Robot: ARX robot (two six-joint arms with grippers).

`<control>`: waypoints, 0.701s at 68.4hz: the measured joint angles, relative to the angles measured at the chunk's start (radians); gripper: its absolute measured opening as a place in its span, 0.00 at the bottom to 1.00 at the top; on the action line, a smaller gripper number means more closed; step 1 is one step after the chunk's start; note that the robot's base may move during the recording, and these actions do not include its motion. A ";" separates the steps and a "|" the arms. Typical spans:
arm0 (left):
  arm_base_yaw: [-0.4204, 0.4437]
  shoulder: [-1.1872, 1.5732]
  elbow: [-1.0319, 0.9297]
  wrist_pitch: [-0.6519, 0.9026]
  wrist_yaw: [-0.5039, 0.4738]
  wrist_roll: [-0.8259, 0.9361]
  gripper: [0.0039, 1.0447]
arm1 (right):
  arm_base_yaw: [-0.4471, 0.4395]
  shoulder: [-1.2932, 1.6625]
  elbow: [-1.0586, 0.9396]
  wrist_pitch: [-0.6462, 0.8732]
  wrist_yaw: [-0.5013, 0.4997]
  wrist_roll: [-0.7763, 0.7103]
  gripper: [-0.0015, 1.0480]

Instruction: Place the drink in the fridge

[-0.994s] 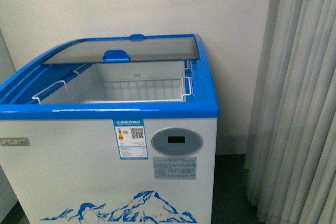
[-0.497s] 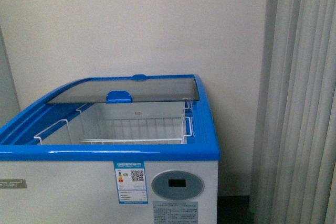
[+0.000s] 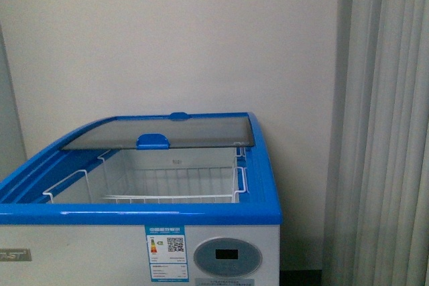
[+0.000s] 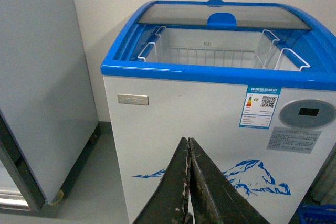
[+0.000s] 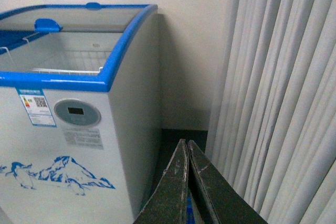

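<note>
The fridge (image 3: pixel 201 216) is a white chest freezer with a blue top rim. Its glass lid (image 3: pixel 161 132) is slid to the back, so the front half is open onto white wire baskets (image 3: pixel 167 189). It also shows in the left wrist view (image 4: pixel 173 108) and the right wrist view (image 5: pixel 79 82). My left gripper (image 4: pixel 188 142) is shut and empty, in front of the fridge's white front wall. My right gripper (image 5: pixel 187 144) is shut and empty, by the fridge's right side. No drink is in view. Neither gripper shows in the front view.
A plain white-grey cabinet (image 4: pixel 37 82) stands close on the fridge's left. Pale pleated curtains (image 3: pixel 382 132) hang on its right, with a narrow dark floor gap (image 5: pixel 178 140) between them. A cream wall (image 3: pixel 174 38) is behind.
The front view has risen: the fridge sits lower in the picture, its penguin-and-mountain decal has dropped out of view, and more wall shows above.
</note>
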 joint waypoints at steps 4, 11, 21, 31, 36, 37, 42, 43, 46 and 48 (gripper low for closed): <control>0.000 0.000 0.000 0.000 0.000 0.000 0.02 | 0.000 -0.010 -0.013 0.002 0.000 0.000 0.03; 0.000 0.000 0.000 0.000 0.000 0.000 0.02 | 0.000 -0.024 -0.026 0.008 0.000 0.000 0.03; 0.000 0.000 0.000 0.000 0.000 0.000 0.02 | 0.000 -0.040 -0.047 0.011 0.000 0.000 0.03; 0.000 0.000 0.000 0.000 0.000 0.000 0.02 | 0.000 -0.079 -0.085 0.017 0.001 0.000 0.03; 0.000 0.000 0.000 0.000 0.000 0.000 0.02 | 0.000 -0.085 -0.087 0.018 0.000 0.000 0.03; 0.000 0.000 0.000 0.000 0.000 0.000 0.02 | 0.000 -0.086 -0.087 0.018 0.000 0.000 0.03; 0.000 0.000 0.000 0.000 0.000 0.000 0.02 | 0.000 -0.087 -0.087 0.018 -0.002 0.000 0.03; 0.000 0.000 0.000 0.000 0.000 0.000 0.02 | 0.000 -0.088 -0.087 0.018 0.000 0.000 0.03; 0.000 0.000 0.000 0.000 0.000 0.000 0.02 | 0.000 -0.089 -0.087 0.018 0.000 0.000 0.03; 0.000 0.000 0.000 0.000 0.000 0.000 0.02 | 0.000 -0.089 -0.087 0.018 0.000 0.000 0.03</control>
